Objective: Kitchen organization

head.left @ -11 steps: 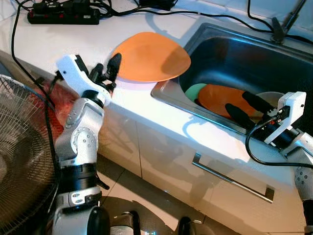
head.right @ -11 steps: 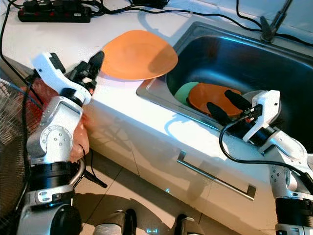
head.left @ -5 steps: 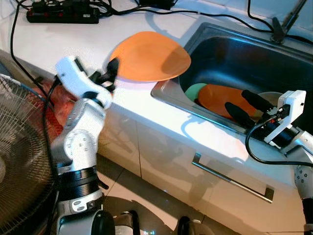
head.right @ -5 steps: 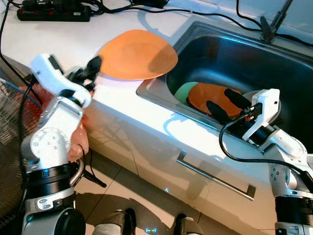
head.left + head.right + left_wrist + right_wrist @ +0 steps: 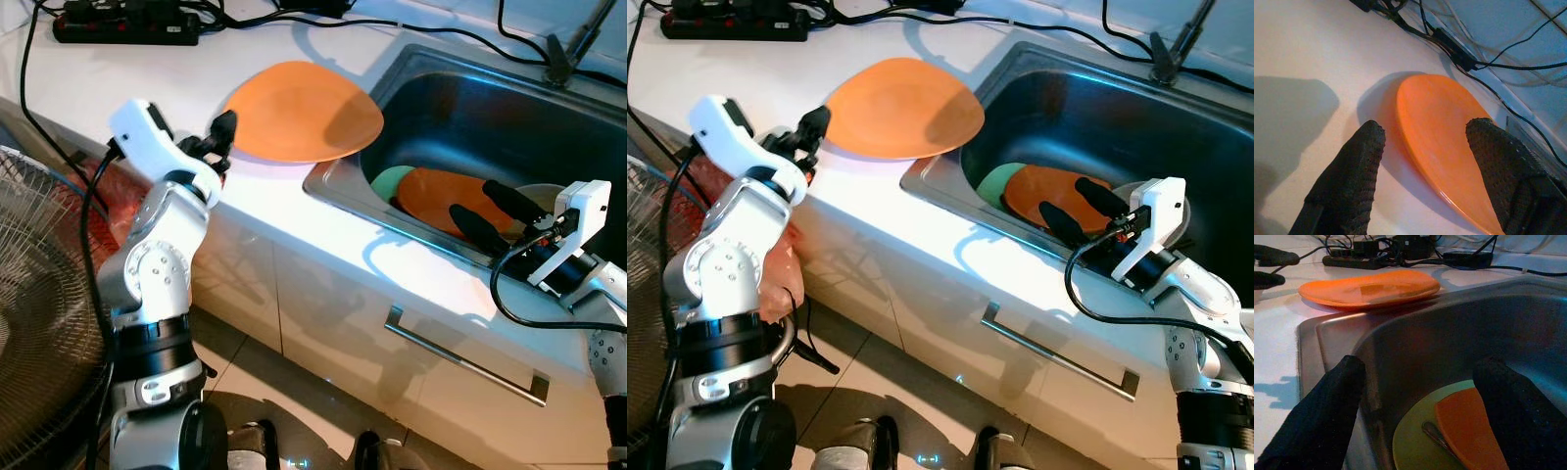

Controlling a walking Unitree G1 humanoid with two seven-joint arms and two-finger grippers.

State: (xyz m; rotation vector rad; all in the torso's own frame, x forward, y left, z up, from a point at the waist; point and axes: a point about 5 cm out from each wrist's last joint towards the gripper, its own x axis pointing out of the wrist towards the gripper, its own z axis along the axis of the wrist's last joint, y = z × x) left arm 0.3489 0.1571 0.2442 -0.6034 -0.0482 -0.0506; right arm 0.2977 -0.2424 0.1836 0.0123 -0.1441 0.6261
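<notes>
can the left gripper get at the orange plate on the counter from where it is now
Probably yes. The left gripper is open right at the near edge of the orange plate, whose rim sits between its fingers in the left wrist view. Nothing on the counter blocks it; the plate partly overhangs the sink.

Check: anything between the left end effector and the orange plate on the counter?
Nothing. In the left wrist view, the left end effector faces the orange plate over bare white counter.

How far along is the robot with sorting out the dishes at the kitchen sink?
Done: one orange plate lies on the counter beside the sink. In hand: nothing; the open left gripper sits at that plate's edge, the open right gripper over the sink. Left: an orange plate and a green plate inside.
</notes>
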